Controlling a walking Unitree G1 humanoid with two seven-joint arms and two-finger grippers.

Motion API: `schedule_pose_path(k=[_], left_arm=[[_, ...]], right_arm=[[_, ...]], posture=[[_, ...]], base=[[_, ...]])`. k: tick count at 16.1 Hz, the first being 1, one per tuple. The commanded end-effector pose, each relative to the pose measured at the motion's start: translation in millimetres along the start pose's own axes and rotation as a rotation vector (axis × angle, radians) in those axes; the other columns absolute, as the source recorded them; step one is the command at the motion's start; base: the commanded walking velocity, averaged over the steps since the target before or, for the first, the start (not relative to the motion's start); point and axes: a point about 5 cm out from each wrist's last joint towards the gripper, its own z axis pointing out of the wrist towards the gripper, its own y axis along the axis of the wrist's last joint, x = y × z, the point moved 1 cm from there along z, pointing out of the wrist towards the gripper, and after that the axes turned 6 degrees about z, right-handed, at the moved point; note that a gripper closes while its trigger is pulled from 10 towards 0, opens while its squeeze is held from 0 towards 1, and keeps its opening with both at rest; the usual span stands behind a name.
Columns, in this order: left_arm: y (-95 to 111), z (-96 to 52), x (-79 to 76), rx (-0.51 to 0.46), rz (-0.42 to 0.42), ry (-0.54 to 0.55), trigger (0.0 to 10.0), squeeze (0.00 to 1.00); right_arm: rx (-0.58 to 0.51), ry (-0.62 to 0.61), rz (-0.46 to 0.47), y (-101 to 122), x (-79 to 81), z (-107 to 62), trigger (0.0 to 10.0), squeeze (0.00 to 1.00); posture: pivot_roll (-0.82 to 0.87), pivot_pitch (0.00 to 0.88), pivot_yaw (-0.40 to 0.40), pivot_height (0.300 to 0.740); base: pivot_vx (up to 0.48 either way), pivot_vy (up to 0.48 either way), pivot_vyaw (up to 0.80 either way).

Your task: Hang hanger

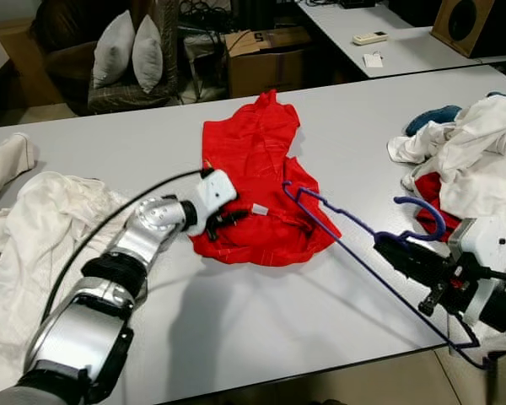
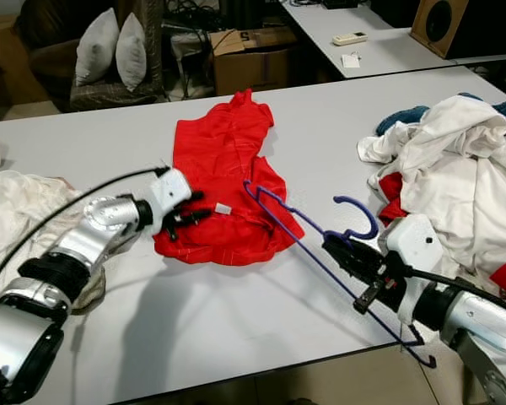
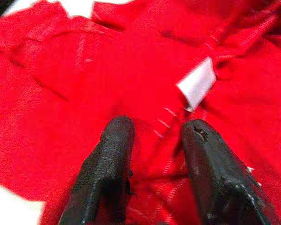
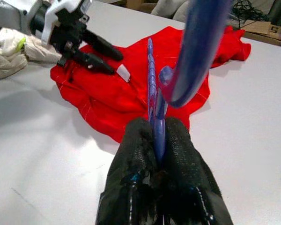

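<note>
You are holding the hanger (image 2: 316, 240) in your right gripper (image 2: 344, 251), the fingers clamped on its neck just under the hook. One shoulder of the hanger is poking at the collar edge of the red shirt (image 1: 253, 181), which is lying crumpled on the table (image 1: 261, 312); the other end is hanging past the table's near edge. Your left gripper (image 1: 230, 218) is moving just above the shirt with its fingers (image 3: 113, 154) parted, near the white label (image 3: 196, 83) and grasping nothing yet.

By my reading you are only beginning: the hanger is picked up, but it is not yet inside the shirt, and the hanging itself is all ahead.

Whether the hanger tip is sitting under the cloth or merely touching it is hard to tell. The collar opening is lost in the folds, and I am seeing no rail or hook to hang from.
</note>
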Motion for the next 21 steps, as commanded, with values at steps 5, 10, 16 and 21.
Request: schedule_pose_path(k=[5, 10, 16, 21], left_arm=[[6.0, 6.3, -0.4, 0.006, 0.037, -0.035, 0.0, 0.00], [-0.3, 6.0, 6.0, 0.071, 0.049, 0.038, 0.0, 0.00], [9.2, 3.8, 22.5, -0.013, -0.107, 0.164, 0.0, 0.00], [39.3, 0.5, 49.4, -0.138, -0.163, 0.273, 0.0, 0.00]], right_arm=[[-0.006, 0.008, -0.027, 8.0, 1.9, -5.6, 10.0, 0.00], [0.004, 0.024, -0.031, 8.5, 3.4, -5.8, 10.0, 0.00], [0.006, 0.037, -0.037, 10.7, 1.3, -5.1, 10.0, 0.00], [-0.011, 0.070, -0.024, 12.1, 7.9, -5.5, 10.0, 0.00]], posture=[[-0.06, 0.000, 0.098, 0.740], [-0.07, 0.000, 0.097, 0.740], [-0.07, 0.000, 0.086, 0.740], [-0.07, 0.000, 0.099, 0.740]], base=[[0.000, 0.000, 0.00], [0.000, 0.000, 0.00], [0.000, 0.000, 0.00], [0.000, 0.000, 0.00]])
